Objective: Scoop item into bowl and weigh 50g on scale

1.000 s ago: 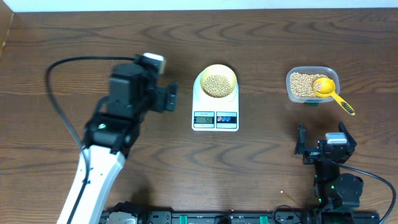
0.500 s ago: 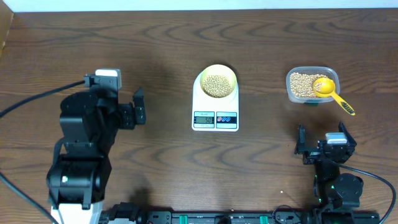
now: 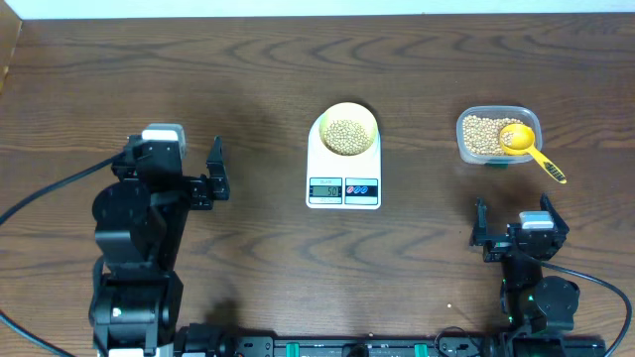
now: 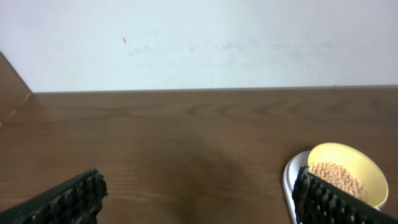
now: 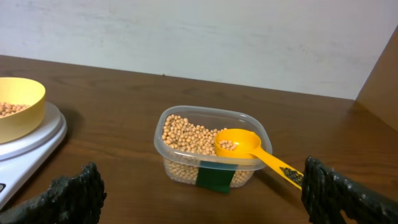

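Note:
The pale yellow bowl [image 3: 347,130] sits on the white scale [image 3: 343,164], holding beige beans [image 3: 345,136]; the grey display is lit. Bowl [image 4: 357,169] and beans [image 4: 334,177] show at the right edge of the left wrist view, bowl [image 5: 17,108] and scale [image 5: 37,146] at the left of the right wrist view. More beans [image 3: 481,133] fill a clear tub [image 3: 494,113] at the right, with a bright yellow spoon [image 3: 532,152] resting in it; the tub [image 5: 208,163] is ahead of my right gripper. My left gripper [image 3: 216,170] is open and empty left of the scale. My right gripper [image 3: 512,238] is open and empty below the tub.
The table's far edge meets a white wall [image 4: 199,43]. A board [image 5: 382,74] stands at the table's right end. Cables [image 3: 45,193] trail from the left arm. The arms' mounts run along the front edge [image 3: 337,347].
My left arm has drawn back to the left and toward the front, away from the scale. The right arm, bowl, tub and spoon have not moved.

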Available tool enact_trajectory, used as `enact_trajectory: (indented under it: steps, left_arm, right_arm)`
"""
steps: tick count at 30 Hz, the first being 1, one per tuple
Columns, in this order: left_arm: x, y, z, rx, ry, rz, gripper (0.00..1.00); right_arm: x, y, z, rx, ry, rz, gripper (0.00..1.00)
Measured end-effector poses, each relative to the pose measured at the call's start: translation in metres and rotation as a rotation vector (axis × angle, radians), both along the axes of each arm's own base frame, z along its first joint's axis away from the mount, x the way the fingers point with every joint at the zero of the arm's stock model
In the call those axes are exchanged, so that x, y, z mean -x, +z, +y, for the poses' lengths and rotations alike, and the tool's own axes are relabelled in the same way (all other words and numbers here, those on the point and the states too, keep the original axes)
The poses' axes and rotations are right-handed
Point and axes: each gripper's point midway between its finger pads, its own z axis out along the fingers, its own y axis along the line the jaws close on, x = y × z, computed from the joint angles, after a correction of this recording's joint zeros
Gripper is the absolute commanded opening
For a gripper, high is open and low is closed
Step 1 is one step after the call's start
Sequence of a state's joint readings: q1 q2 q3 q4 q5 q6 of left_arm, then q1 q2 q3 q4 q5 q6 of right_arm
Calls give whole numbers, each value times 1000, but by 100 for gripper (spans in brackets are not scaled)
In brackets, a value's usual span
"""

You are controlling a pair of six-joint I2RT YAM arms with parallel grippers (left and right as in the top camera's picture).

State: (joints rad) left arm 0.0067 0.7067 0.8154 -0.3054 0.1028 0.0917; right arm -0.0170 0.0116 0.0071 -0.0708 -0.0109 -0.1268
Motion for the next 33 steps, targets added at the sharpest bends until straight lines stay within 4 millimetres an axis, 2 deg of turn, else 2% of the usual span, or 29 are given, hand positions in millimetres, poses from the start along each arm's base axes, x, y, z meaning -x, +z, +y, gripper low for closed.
enact_trajectory:
  steps: [3,13,18,26,33]
  left_arm:
    - [5,8,2,48,19,-45,98]
    - [20,-2,5,176,54,-85,98]
    - [27,2,4,190,50,-137,98]
    - [28,-26,2,192,38,-154,98]
    - [40,-34,2,191,30,-212,98]
  right_arm:
    - [0,0,0,0,0,0,99]
    - [0,0,0,0,0,0,99]
    - [0,0,0,0,0,0,99]
    - [0,0,0,0,0,0,99]
    - [0,0,0,0,0,0,99]
